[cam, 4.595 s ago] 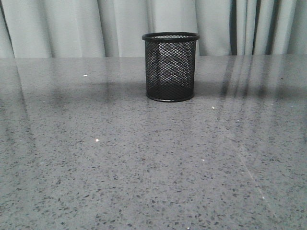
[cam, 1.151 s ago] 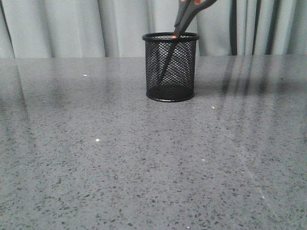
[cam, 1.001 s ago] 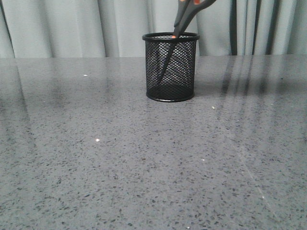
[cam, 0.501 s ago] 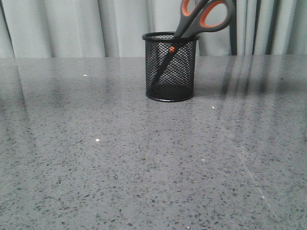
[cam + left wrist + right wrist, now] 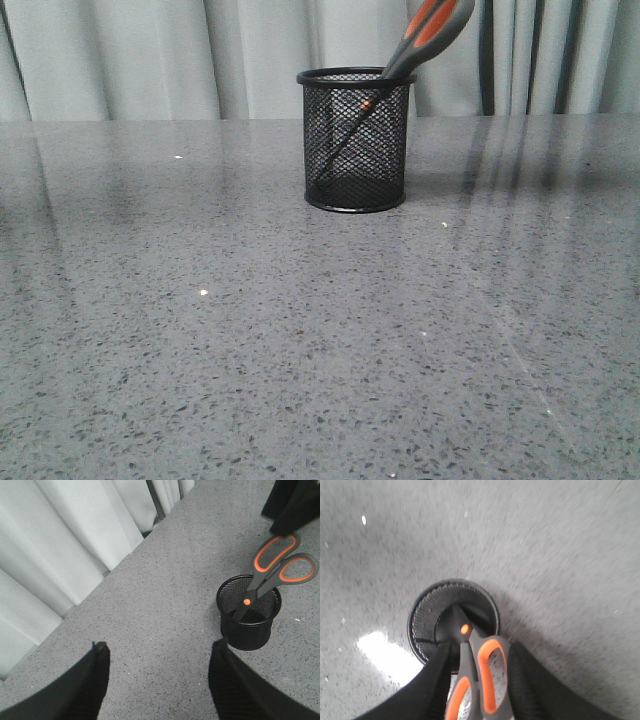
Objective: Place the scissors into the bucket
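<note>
The black mesh bucket [image 5: 355, 140] stands upright at the back middle of the table. The scissors [image 5: 430, 28] stand in it, blades down inside the mesh, and lean on the rim. Their grey and orange handles stick out up and to the right. In the right wrist view the handles [image 5: 487, 680] lie between the spread fingers of my right gripper [image 5: 479, 650], above the bucket [image 5: 427, 615]. My left gripper [image 5: 157, 652] is open and empty, off to the side of the bucket [image 5: 248, 625]. Neither gripper shows in the front view.
The grey speckled table [image 5: 300, 350] runs from the bucket to the front edge. Pale curtains [image 5: 150, 60] hang right behind the table's back edge. The dark body of my right arm [image 5: 295, 505] hangs over the scissors' handles.
The scissors came down into the empty bucket, dropped lower, then turned edge-on and tipped further right against the rim. The bucket has not moved.
</note>
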Available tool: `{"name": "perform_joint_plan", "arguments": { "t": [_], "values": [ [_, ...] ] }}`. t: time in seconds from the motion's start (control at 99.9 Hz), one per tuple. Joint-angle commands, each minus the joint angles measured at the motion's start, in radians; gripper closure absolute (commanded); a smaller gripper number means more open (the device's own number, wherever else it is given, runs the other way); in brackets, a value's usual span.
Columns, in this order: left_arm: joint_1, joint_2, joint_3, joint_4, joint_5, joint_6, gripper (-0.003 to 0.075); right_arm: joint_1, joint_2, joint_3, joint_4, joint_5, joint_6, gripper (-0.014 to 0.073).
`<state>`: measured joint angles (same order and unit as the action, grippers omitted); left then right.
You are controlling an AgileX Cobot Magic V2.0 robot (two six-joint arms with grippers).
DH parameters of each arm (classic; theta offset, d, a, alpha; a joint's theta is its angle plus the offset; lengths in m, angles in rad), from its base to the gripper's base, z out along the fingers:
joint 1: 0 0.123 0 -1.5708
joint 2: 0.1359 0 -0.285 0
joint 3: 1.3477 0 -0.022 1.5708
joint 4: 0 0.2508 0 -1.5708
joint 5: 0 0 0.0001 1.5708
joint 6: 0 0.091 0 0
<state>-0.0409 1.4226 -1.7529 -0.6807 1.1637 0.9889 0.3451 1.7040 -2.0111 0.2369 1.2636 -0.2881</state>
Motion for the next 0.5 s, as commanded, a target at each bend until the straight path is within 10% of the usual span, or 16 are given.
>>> {"name": "perform_joint_plan", "arguments": {
  "t": [0.0, 0.17, 0.32, 0.39, 0.491],
  "values": [
    [0.001, -0.035, -0.032, -0.053, -0.05, -0.01, 0.0311, -0.011, -0.086, -0.066, 0.004, 0.027, 0.022, 0.0358],
    [0.001, -0.035, -0.032, -0.053, -0.032, -0.01, 0.0369, -0.011, -0.147, -0.091, 0.005, 0.007, 0.036, 0.0459],
    [0.001, -0.037, -0.032, -0.053, -0.004, -0.01, 0.0592, -0.011, -0.192, -0.091, 0.005, -0.026, 0.039, 0.0667],
    [0.001, -0.047, -0.032, -0.051, 0.01, -0.01, 0.0738, -0.011, -0.209, -0.086, 0.005, -0.053, 0.047, 0.065],
    [0.001, -0.068, -0.032, -0.035, 0.021, -0.029, 0.074, -0.011, -0.23, -0.082, -0.001, -0.082, 0.047, 0.0638]
  ]
}}
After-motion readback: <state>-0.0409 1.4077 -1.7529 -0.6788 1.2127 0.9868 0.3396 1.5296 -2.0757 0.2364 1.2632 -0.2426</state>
